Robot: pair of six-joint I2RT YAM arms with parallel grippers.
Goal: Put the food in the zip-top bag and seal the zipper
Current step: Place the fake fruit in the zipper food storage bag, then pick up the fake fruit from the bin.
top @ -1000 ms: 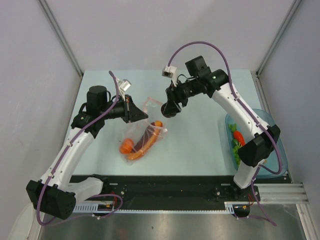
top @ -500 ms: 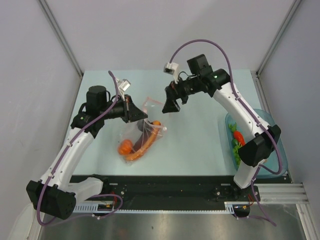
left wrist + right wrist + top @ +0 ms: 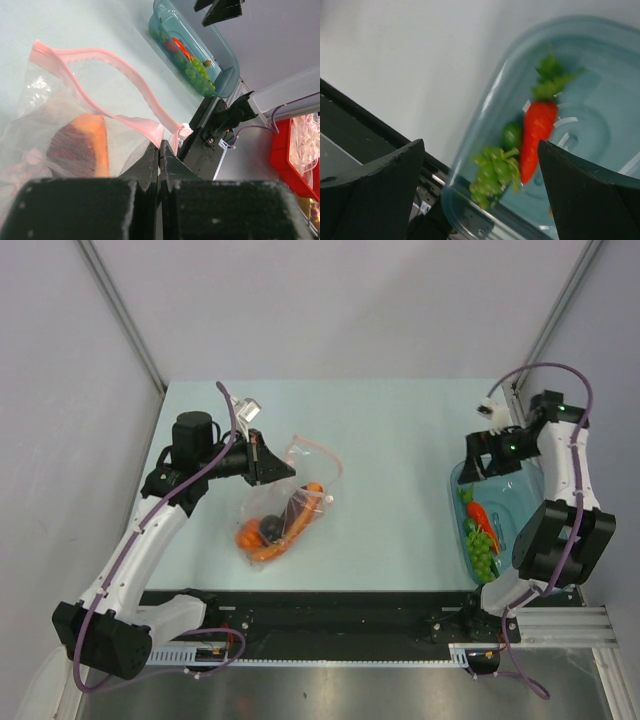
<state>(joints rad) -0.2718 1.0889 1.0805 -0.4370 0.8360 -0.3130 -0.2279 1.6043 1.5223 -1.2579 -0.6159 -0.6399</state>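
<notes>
Carrot, grapes in teal bowl beneath spread right gripper — left gripper tight on bag edge.

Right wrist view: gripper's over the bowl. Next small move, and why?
Probably lower the open right gripper onto the carrot and close. It hovers above the bowl, where the carrot lies uncovered, and the left gripper holds the bag with its mouth open.

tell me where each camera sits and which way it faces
Top external: above, behind the bases, looking down at the table; both arms show.
Left wrist: high by the zip-top bag, facing across to the teal bowl; left gripper shut on its edge.
Right wrist: over the bowl, looking down at carrot and grapes; right gripper open.
Shared: all three catch the bowl.
</notes>
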